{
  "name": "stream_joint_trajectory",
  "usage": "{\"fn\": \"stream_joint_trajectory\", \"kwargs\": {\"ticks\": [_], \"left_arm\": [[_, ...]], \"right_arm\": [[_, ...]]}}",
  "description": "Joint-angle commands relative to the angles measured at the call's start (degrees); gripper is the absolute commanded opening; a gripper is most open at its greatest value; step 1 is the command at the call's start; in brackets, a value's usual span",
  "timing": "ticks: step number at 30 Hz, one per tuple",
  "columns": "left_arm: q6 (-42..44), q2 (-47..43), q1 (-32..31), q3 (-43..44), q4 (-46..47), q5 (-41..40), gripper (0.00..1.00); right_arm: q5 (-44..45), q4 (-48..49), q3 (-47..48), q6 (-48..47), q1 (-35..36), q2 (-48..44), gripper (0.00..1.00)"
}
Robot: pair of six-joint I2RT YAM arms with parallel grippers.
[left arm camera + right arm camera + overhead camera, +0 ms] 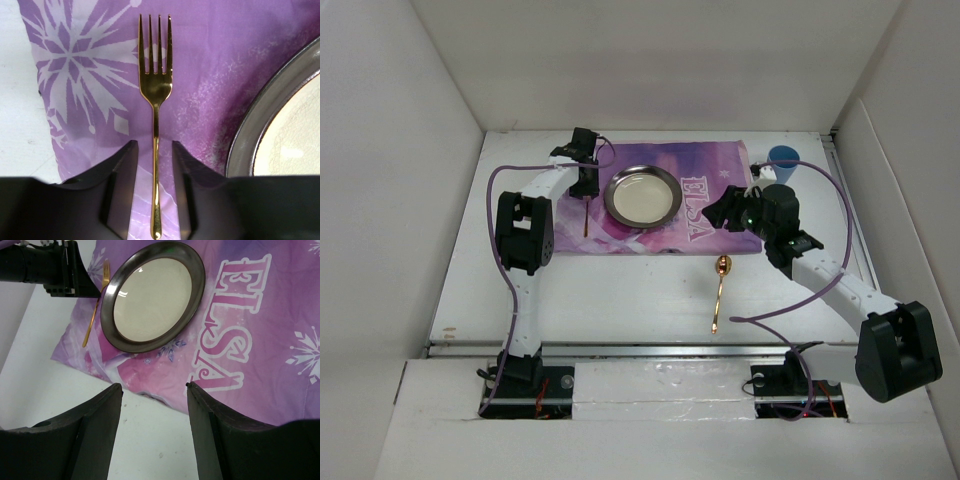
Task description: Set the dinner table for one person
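A gold fork [155, 90] lies on the purple "ELSA" cloth [225, 60], just left of the round metal plate [250, 135]. My left gripper [155, 150] is open, one finger on each side of the fork's handle, with a gap on both sides. In the top view the fork [585, 215] lies left of the plate [642, 195], under the left gripper [586, 188]. A gold spoon [719, 290] lies on the white dinner table [620, 300] in front of the cloth. My right gripper [154, 386] is open and empty above the cloth's near edge, right of the plate [152, 295].
A blue cup [783, 157] stands at the cloth's back right corner, behind the right arm. White walls close in the table on the left, back and right. The left arm's gripper [65, 270] shows in the right wrist view beside the fork [95, 310].
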Motion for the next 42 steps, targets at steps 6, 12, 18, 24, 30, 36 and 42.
{"fn": "stream_joint_trajectory", "kwargs": {"ticks": [6,12,18,24,30,36,42], "left_arm": [[-3.1,-6.6,-0.2,3.1,-1.8,-3.7,0.49],[-5.5,-21.8,-3.1,-1.3,1.2,-3.6,0.32],[-7.7,-49.7,-11.2,-23.5,13.3,8.0,0.0],[-9.5,-74.4,-11.2,-43.1,17.6,13.9,0.15],[-6.9,-84.7,-11.2,-51.1,17.2,15.1,0.3],[-6.1,-88.8,-11.2,-57.2,20.9,15.3,0.33],[-5.4,-89.7,-11.7,-57.1,20.7,16.0,0.33]], "right_arm": [[3.9,0.4,2.6,-2.1,1.8,-2.0,0.29],[9.8,-3.6,0.8,-1.7,4.6,-5.2,0.0],[14.5,-12.2,-10.1,2.2,7.6,-14.5,0.0],[15.5,-19.8,-18.6,8.1,8.8,-21.9,0.48],[17.1,-23.0,-18.6,13.6,12.3,-17.3,0.51],[22.5,-24.2,-15.6,17.8,17.1,-8.4,0.47],[28.6,-25.9,-13.3,22.7,20.8,-4.7,0.45]]}}
